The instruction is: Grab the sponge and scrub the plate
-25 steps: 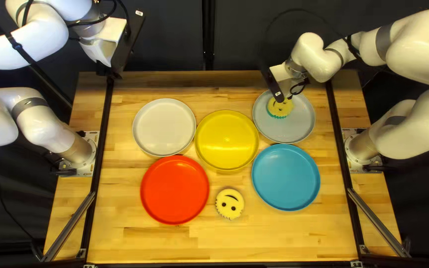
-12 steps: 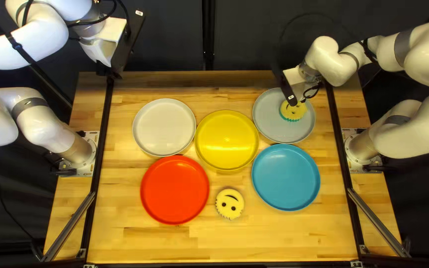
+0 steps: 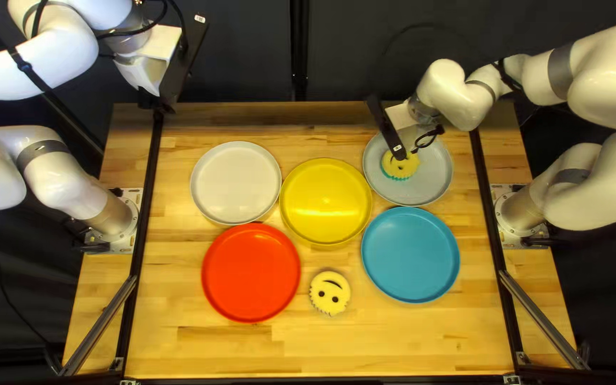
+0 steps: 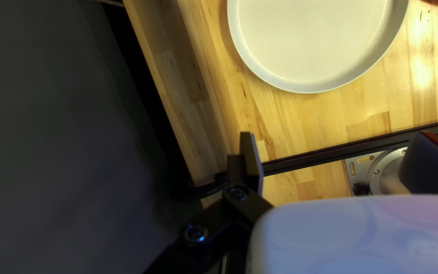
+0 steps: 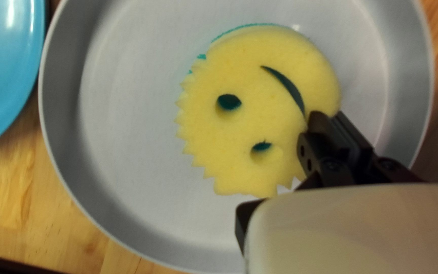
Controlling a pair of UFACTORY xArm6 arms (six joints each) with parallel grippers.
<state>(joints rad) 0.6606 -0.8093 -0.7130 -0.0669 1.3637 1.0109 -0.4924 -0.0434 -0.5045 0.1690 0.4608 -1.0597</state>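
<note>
Table point(image 3: 201, 351): pale wood is running beneath the plates, a dark curtain point(image 3: 251, 50) hanging at 12 o'clock.
Sponge point(image 5: 249, 122): it's sitting inside the grey plate point(image 3: 434, 182), near the middle, leaning slightly towards 9 o'clock.
Right gripper point(image 3: 401, 152): I'm clamping it on the sponge, at the edge by the smile.
Left gripper point(image 3: 157, 107): I'm parking it at 11 o'clock; it's wide apart.
Blue plate point(image 3: 410, 254): it's lying at the grey plate's 6 o'clock.
Spare sponge point(image 3: 330, 293): it's waiting below the yellow plate point(image 3: 326, 202), at its 6 o'clock.
Scrub: I'm reckoning pick-up is done and wiping is underway.
Next sweep: I'd be pressing lightly towards 3 o'clock, minding the rim.
</note>
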